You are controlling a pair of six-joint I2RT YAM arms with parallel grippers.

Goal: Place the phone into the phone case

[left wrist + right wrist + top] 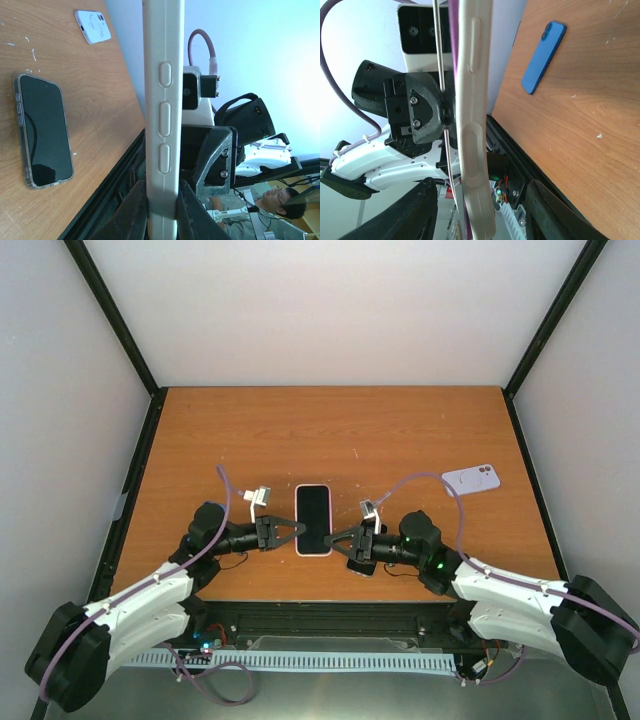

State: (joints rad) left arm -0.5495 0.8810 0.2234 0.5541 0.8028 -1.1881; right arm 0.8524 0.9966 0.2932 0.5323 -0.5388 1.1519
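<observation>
A phone with a black screen (313,517) lies face up inside a white case (313,551), held level between my two grippers at the table's near middle. My left gripper (288,533) is shut on the case's left edge; in the left wrist view the case's side with its buttons (163,100) stands between the closed fingers (134,210) of that gripper (162,202). My right gripper (340,538) is open, its fingers (420,215) wide on both sides of the case's right edge (470,125), which looks slightly bowed.
A pale lavender phone (471,478) lies at the right, also in the left wrist view (93,26). A phone in a clear case (42,131) lies under my right arm. A blue phone (543,56) lies on the table. The table's front edge is close.
</observation>
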